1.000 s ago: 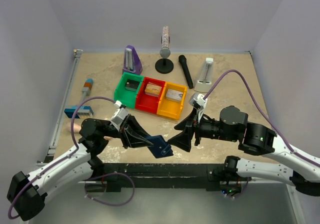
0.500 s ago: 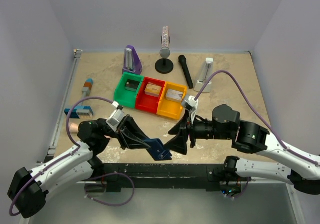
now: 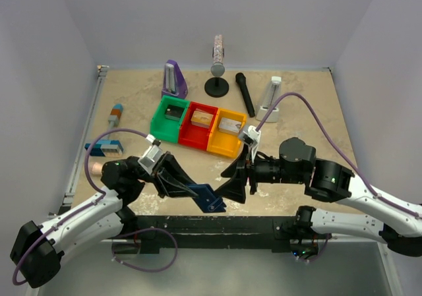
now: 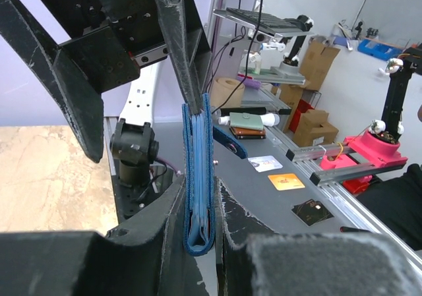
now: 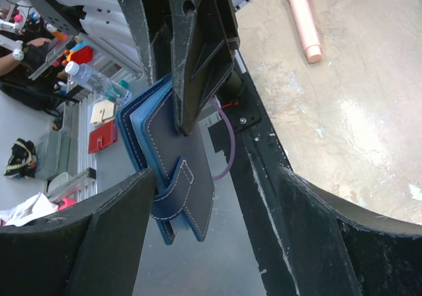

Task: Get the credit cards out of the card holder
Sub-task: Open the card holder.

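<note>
The card holder (image 3: 210,198), a navy wallet folded shut with a strap, hangs in the air above the table's near edge. My left gripper (image 3: 196,192) is shut on it, and in the left wrist view the card holder (image 4: 199,177) stands edge-on between my fingers. My right gripper (image 3: 231,189) is open, with one fingertip touching its free end. In the right wrist view the card holder (image 5: 181,177) rests against my left finger (image 5: 105,243), with a wide gap to the other. The credit cards are hidden inside; only thin layer edges show in the fold.
Green (image 3: 160,126), red (image 3: 191,138) and yellow (image 3: 220,150) bins sit mid-table. Behind them are a purple metronome (image 3: 174,78), a stand (image 3: 217,85), a microphone (image 3: 245,93) and a white metronome (image 3: 271,98). A black rail (image 3: 217,225) edges the front. Three loose cards (image 4: 286,180) lie on a grey bench beyond.
My right gripper has moved left, closing in on the card holder's free end. My left gripper has shifted slightly with the holder still in it.
</note>
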Tool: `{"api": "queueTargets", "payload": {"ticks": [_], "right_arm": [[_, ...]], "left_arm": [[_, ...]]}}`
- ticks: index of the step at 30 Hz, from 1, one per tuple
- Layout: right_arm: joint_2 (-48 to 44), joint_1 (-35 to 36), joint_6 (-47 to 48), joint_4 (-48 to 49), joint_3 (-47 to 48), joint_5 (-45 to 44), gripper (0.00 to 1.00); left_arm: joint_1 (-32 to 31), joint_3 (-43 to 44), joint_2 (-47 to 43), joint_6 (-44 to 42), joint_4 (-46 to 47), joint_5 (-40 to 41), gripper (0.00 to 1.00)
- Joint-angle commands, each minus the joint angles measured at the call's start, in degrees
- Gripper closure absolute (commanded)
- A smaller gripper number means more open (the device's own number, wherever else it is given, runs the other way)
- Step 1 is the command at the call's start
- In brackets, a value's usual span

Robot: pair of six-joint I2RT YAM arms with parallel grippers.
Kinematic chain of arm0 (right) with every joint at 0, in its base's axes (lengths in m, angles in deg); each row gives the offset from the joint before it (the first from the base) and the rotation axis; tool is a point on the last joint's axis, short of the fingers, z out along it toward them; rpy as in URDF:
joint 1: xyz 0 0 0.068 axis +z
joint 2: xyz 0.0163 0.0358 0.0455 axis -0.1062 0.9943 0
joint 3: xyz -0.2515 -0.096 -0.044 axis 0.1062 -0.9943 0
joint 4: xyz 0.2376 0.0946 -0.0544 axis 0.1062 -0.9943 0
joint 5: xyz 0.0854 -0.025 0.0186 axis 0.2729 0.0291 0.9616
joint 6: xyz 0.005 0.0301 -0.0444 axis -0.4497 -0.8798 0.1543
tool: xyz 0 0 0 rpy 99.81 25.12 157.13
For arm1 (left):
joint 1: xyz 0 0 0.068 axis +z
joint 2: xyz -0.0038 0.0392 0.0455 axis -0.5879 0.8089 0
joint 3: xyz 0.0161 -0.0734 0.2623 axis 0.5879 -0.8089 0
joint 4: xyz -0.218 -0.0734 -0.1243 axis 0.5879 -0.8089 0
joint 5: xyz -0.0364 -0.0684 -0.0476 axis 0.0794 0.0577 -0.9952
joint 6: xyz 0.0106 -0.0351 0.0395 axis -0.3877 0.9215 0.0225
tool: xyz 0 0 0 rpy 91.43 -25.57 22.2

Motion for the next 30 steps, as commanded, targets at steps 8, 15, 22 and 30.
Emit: {"api": "queueTargets", "payload": {"ticks": [8,15,22,30], "right_arm": [[0.40,-0.12,-1.17,2.88,1.89,-3.20,0.22],[0.31,-0.12,0.58,-0.19,3.92,-4.52,0.20],[-1.90,-0.04,2.86,-2.98,4.60,-8.58,0.19],[4.96,2.60,6.20,-9.05,9.88,-7.78,0.18]], "left_arm": [[0.35,-0.29,-1.07,0.07,2.97,0.97,1.00],[0.35,3.05,-5.45,-10.64,-20.29,5.36,1.00],[0.26,5.69,-8.80,-17.25,-34.38,9.05,1.00],[0.26,9.12,-7.84,-17.95,-41.86,11.52,1.00]]}}
